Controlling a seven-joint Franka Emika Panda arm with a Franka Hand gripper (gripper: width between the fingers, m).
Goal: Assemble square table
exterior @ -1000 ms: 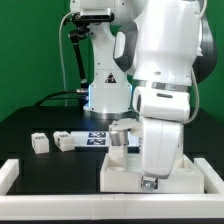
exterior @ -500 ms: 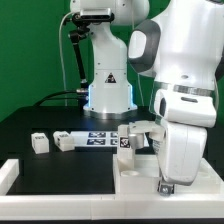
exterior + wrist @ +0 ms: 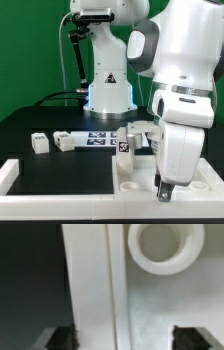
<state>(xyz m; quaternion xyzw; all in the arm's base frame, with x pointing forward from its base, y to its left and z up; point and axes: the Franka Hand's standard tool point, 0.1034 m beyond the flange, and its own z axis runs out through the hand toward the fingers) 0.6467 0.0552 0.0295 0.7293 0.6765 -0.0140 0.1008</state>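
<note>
The white square table panel (image 3: 135, 186) lies recessed side up at the front of the black surface. One short white leg (image 3: 125, 141) with a marker tag stands upright at its back corner, on the exterior view's left. Two loose legs (image 3: 40, 142) (image 3: 65, 141) lie farther left. My gripper (image 3: 165, 188) hangs low over the panel's front part. In the wrist view my gripper (image 3: 128, 336) is open, its dark fingertips (image 3: 62, 336) standing wide apart on either side of the panel's raised rim (image 3: 95, 286). A round socket (image 3: 165, 249) shows in the panel beyond. Nothing is held.
The marker board (image 3: 98, 139) lies between the loose legs and the panel. A long white bar (image 3: 22, 172) edges the black surface at the front and the exterior view's left. The robot's base (image 3: 108, 90) stands behind, before a green backdrop.
The arm has swung toward the exterior view's right, and the panel and its upright leg have moved along with it. It then stayed low over the panel's front part.
</note>
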